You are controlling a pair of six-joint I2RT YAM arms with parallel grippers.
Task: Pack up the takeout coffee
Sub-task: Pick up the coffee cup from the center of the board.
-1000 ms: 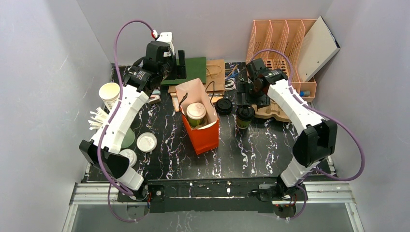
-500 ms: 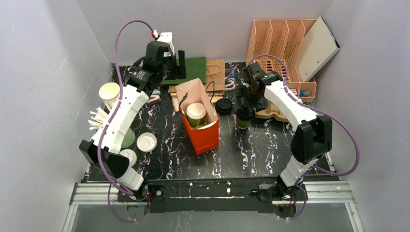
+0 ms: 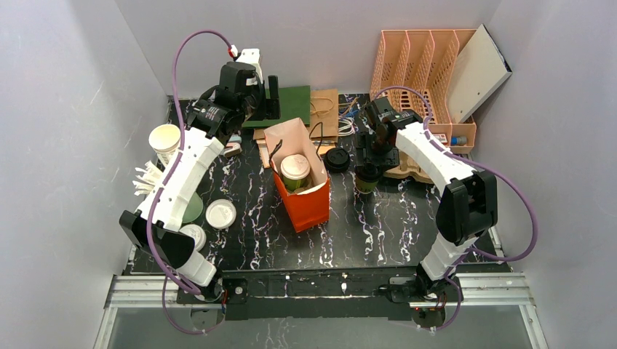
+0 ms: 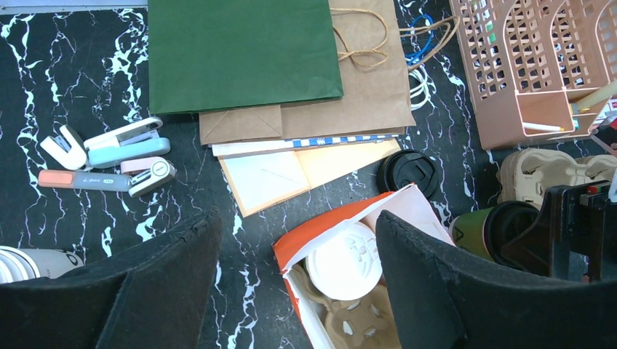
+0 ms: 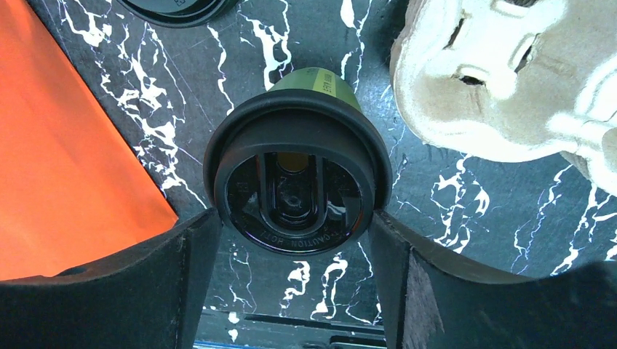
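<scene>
Overhead, only partly visible: coffee (image 3: pixel 366 182), upright on table (image 3: pixel 393 218), just right of bag (image 3: pixel 309 203), lid masked by right gripper (image 3: pixel 372 154). From right wrist, seen whole from above: black lid on, green wall showing at far side. Cut off at frame edges there: bag at left, pulp tray (image 5: pixel 509 80) at upper right, loose lid (image 5: pixel 174 9) at top.

Fingers (image 5: pixel 193 276) set either side of coffee's lid, level with its rim. Cannot tell whether touching or clamped, so grip on coffee unconfirmed. Right arm reaching forward and inward, wrist bent down over coffee.

Left arm stretched along left side to far end of table, wrist turned toward centre. Left gripper (image 4: pixel 298 225) released, pads wide apart, nothing between them, raised behind bag.

Inside bag, from left wrist: white-lidded cup (image 4: pixel 343 260) sitting in pulp carrier (image 4: pixel 356 323), lower part cut off by frame. Coffee in that view half hidden behind right gripper near right edge. Coffee outside bag, beside it, not touching it.
</scene>
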